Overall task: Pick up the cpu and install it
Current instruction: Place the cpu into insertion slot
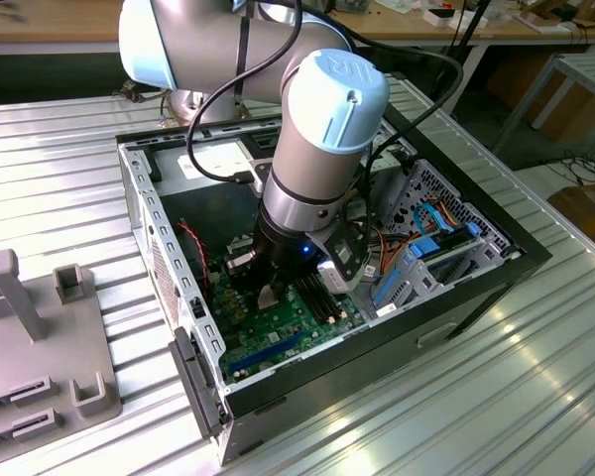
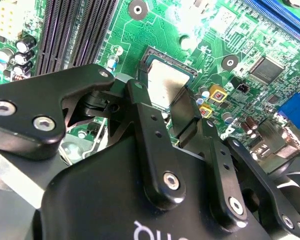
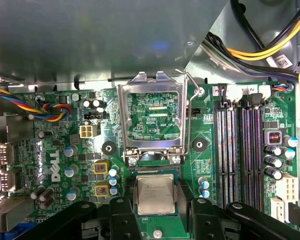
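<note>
Exterior view: looks down on a ribbed metal table (image 1: 496, 397) carrying an open computer case (image 1: 144, 203). Shows the arm (image 1: 322, 129) bent down into that case, with the gripper (image 1: 270, 293) low over the green motherboard (image 1: 278, 332). Takes in a grey plastic stand (image 1: 50, 347) at the exterior view's left, well apart from the case.

In both wrist views, finds the gripper (image 2: 161, 95) (image 3: 154, 199) right at the socket (image 2: 160, 52). Grasps the cpu (image 2: 162, 80) (image 3: 154, 192) between two black fingers (image 2: 140, 107) (image 3: 121, 217), one pressed along each of two opposite edges.

Places the cpu flat, silver top up, inside the dark rim of the socket. Cannot tell whether fully seated or a touch above the contacts.

In the first wrist view, shows the socket's metal frame (image 3: 122, 120) swung up and open just beyond the cpu. Sets a thin wire lever (image 3: 188, 115) raised alongside that frame. Puts the long black memory slots (image 3: 240, 155) (image 2: 75, 30) beside the socket, apart from the fingers. Catches a bundle of coloured wires (image 3: 45, 107) plugged into the board, on the opposite side of the socket from the slots.
</note>
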`<state>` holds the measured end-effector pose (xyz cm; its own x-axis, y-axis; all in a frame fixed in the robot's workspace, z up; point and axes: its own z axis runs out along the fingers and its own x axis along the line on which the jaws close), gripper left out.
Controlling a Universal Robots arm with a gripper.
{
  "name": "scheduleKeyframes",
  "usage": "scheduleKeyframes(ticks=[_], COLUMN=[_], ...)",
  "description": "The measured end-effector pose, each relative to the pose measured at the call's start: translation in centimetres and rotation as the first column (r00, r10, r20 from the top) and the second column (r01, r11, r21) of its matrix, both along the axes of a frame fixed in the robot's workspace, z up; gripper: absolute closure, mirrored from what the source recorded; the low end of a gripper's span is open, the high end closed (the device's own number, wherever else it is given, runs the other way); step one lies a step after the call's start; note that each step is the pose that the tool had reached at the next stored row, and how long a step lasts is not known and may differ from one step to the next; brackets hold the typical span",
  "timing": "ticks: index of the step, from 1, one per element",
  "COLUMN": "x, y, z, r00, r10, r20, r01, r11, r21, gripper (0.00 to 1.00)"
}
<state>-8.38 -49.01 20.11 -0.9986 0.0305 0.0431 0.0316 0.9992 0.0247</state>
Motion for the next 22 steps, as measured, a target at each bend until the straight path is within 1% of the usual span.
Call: scheduleKeyframes(ticks=[7, 9, 10, 13, 14, 15, 18, 19, 21, 22], x=[0.00, 0.00, 0.00, 0.01, 0.01, 0.01, 0.01, 0.01, 0.01, 0.01], y=[0.00, 0.00, 0.00, 0.00, 0.00, 0.00, 0.00, 0.00, 0.00, 0.00], z=[-0.07, -0.09, -0.10, -0.10, 0.20, 0.84, 1.77, 1.96, 2.26, 2.40], r00=[1.0000, 1.0000, 1.0000, 1.0000, 1.0000, 1.0000, 1.0000, 1.0000, 1.0000, 1.0000], r10=[0.000, 0.000, 0.000, 0.000, 0.000, 0.000, 0.000, 0.000, 0.000, 0.000], r20=[0.0001, 0.0001, 0.0001, 0.0000, -0.0001, -0.0008, -0.0028, -0.0034, -0.0044, -0.0048], r01=[0.000, 0.000, 0.000, 0.000, 0.000, 0.000, 0.000, 0.000, 0.000, 0.000], r11=[1.0000, 1.0000, 1.0000, 1.0000, 1.0000, 1.0000, 1.0000, 1.0000, 1.0000, 1.0000], r21=[0.0003, 0.0001, 0.0001, 0.0000, 0.0002, 0.0001, 0.0000, 0.0000, 0.0000, 0.0000], gripper=[0.56, 0.55, 0.49, 0.49, 0.49, 0.49, 0.50, 0.50, 0.63, 0.63])
